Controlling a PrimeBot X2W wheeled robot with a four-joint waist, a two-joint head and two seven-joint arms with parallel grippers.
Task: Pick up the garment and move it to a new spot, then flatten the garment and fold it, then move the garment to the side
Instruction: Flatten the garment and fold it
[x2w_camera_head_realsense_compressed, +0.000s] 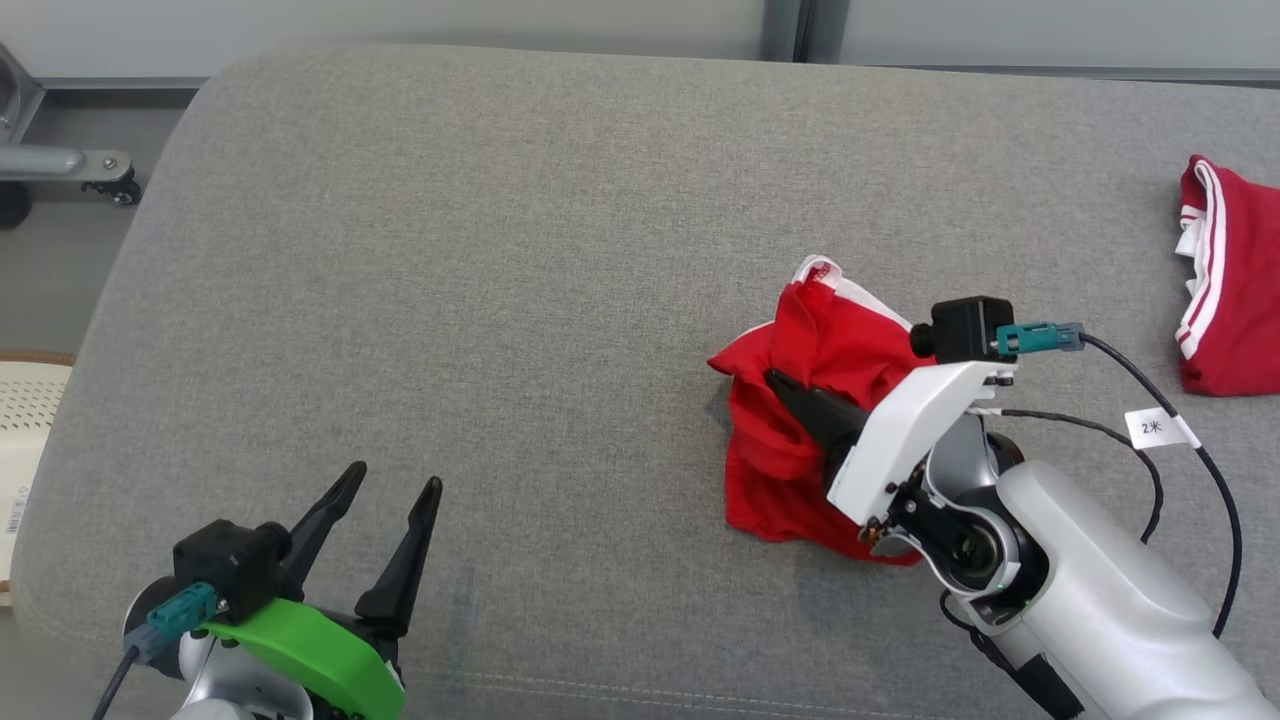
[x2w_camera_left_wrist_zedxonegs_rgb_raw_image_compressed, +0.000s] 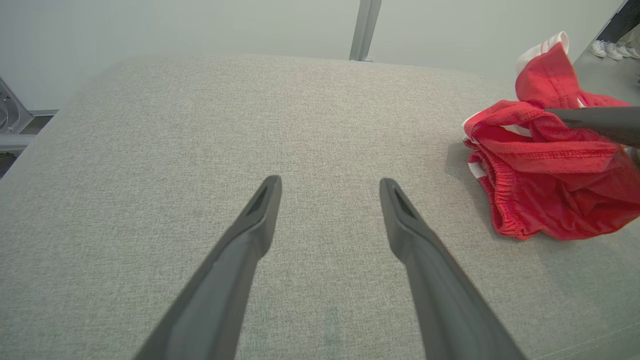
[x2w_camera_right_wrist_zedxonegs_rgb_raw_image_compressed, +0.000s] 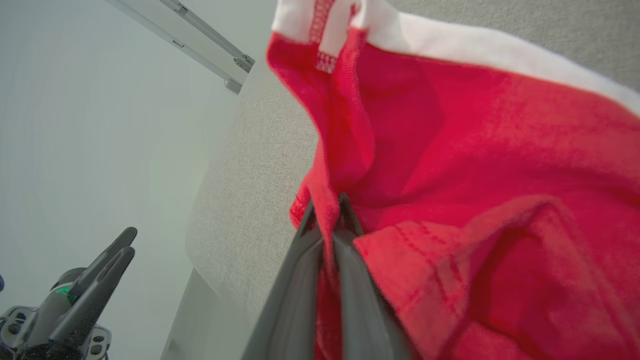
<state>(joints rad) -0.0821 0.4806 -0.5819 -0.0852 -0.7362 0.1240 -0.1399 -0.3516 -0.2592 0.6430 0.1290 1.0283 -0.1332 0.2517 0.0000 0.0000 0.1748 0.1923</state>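
Right wrist view says it best: the right claw (x2w_camera_right_wrist_zedxonegs_rgb_raw_image_compressed: 327, 210) is pressed together with a thin fold of the red garment (x2w_camera_right_wrist_zedxonegs_rgb_raw_image_compressed: 475, 150) pinched between its tips. The cloth bunches up on both sides of the fingers, and the white trim runs along the edge farthest from the claw.

In the head view that claw is buried in the top of the heap, with crumpled red fabric all around it. The bottom of the pile sits on the grey fabric-covered worktop (x2w_camera_head_realsense_compressed: 500, 250), and one corner with the white band sticks up just past the tips.

A black cable (x2w_camera_head_realsense_compressed: 1215, 480) with a small white tag (x2w_camera_head_realsense_compressed: 1155, 428) loops off the wrist behind the claw. Further out on the right of that claw, well apart from it, a second red garment (x2w_camera_head_realsense_compressed: 1235, 290) with white stripes lies neatly folded at the worktop's edge.

Way over on the other side, the left claw (x2w_camera_head_realsense_compressed: 396, 475) hangs over bare grey fabric with its fingers spread wide and nothing between them. From its wrist camera the red pile is off to the right, not touching it.
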